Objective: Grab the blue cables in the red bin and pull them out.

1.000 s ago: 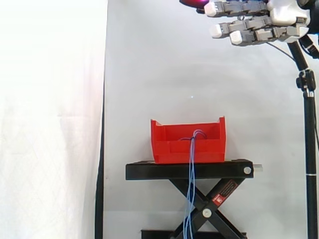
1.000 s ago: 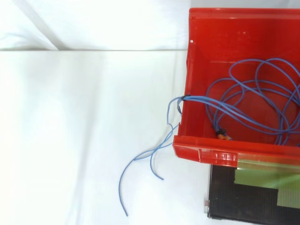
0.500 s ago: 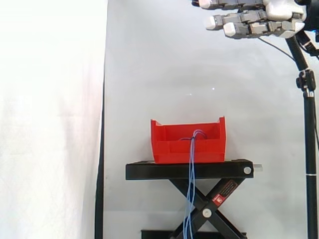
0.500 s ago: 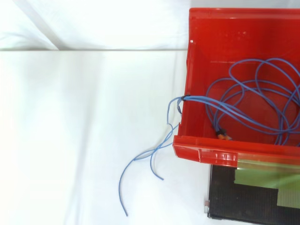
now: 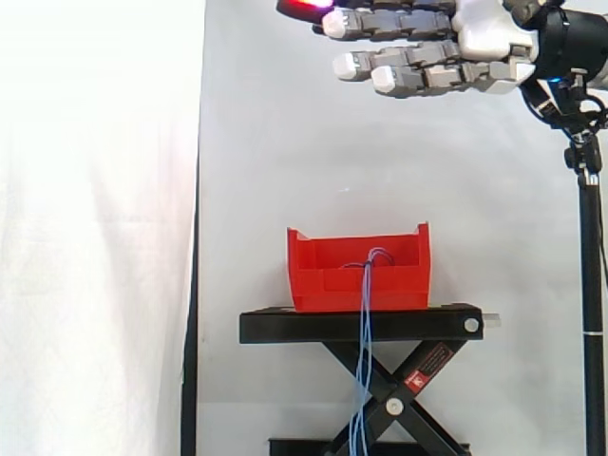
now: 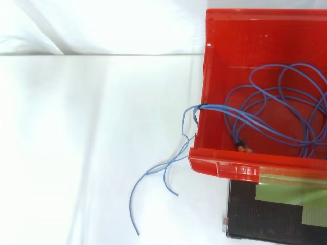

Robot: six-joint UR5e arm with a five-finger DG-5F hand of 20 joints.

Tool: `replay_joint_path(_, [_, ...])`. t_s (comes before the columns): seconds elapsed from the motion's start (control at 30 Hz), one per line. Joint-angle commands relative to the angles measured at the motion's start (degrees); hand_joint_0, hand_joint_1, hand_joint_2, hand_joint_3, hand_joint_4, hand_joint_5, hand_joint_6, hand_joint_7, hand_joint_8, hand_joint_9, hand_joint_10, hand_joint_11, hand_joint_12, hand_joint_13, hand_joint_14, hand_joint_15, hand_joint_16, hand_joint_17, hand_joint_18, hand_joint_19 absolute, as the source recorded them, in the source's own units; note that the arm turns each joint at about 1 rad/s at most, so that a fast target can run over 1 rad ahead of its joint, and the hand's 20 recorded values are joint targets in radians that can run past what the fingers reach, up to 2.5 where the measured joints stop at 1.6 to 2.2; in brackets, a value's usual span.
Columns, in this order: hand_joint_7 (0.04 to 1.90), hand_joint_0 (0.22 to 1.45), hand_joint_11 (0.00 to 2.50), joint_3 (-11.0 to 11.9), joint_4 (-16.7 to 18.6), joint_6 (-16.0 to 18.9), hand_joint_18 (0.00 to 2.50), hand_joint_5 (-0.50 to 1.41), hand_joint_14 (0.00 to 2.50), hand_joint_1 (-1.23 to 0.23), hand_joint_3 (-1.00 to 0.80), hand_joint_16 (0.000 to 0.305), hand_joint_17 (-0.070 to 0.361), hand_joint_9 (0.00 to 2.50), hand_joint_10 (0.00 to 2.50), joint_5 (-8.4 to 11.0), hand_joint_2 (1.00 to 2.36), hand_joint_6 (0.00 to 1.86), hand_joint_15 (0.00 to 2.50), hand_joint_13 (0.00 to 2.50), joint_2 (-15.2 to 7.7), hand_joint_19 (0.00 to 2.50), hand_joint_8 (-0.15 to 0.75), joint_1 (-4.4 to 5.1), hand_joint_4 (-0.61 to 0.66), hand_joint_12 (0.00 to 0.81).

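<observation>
**Flat, empty hand high over the coiled cables**

Nearest, the blue cables (image 5: 364, 356) drape over the red bin's (image 5: 328, 285) front wall and hang past the black stand (image 5: 285, 327). The rest coils inside. Better, I judge, to come down on that coil, curl round several strands and lift straight up, lest the bin tip. The cables are thin and limp, the bin smooth, boxy plastic. High above, the hand (image 5: 480, 43) hovers, fingers straight, holding nothing.
</observation>
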Motion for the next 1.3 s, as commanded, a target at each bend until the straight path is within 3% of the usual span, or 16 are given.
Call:
replay_joint_path(0.0, [0.13,0.75,0.0,1.55,-0.23,-0.19,0.0,0.15,0.01,-0.76,-1.0,0.05,0.112,0.13,0.0,-0.38,1.0,0.0,0.19,0.0,-0.96,0.48,0.164,0.09,0.14,0.325])
replay_joint_path(0.1, [0.13,0.75,0.01,1.55,-0.15,-1.68,0.0,0.15,0.01,-0.76,-1.0,0.049,0.111,0.13,0.0,0.59,1.0,0.0,0.19,0.0,-1.4,0.48,0.166,0.27,0.14,0.325])
replay_joint_path(0.33, [0.13,0.76,0.01,2.61,1.17,-2.74,0.0,0.16,0.01,-0.76,-1.0,0.049,0.111,0.14,0.0,0.59,1.0,0.0,0.2,0.0,-4.22,0.48,0.167,0.27,0.14,0.326])
replay_joint_path(0.63, [0.14,0.76,0.02,11.92,-1.38,-2.74,0.0,0.17,0.01,-0.76,-1.0,0.049,0.111,0.15,0.0,-0.29,1.0,0.0,0.2,0.0,-11.51,0.48,0.171,-0.09,0.14,0.326])
replay_joint_path(0.83, [0.14,0.76,0.02,14.47,-0.76,-3.35,0.0,0.17,0.01,-0.76,-1.0,0.049,0.11,0.16,0.0,0.85,1.0,0.0,0.2,0.0,-14.94,0.49,0.174,-0.53,0.14,0.327])
replay_joint_path(0.93, [0.14,0.76,0.03,17.11,-1.99,-3.35,0.0,0.18,0.01,-0.76,-1.0,0.049,0.11,0.16,0.0,1.56,1.0,0.0,0.2,0.0,-17.49,0.49,0.175,-0.96,0.15,0.327])
replay_joint_path(1.1, [0.15,0.76,0.05,17.64,-2.78,-5.72,0.0,0.19,0.01,-0.76,-1.0,0.049,0.109,0.18,0.0,3.14,1.0,0.0,0.2,0.02,-18.37,0.5,0.182,-1.14,0.16,0.325])
replay_joint_path(1.27, [0.16,0.77,0.07,16.49,-1.82,-9.15,0.0,0.21,0.01,-0.77,-1.0,0.048,0.108,0.21,0.0,5.25,1.0,0.0,0.21,0.03,-18.37,0.51,0.185,-1.32,0.16,0.326])
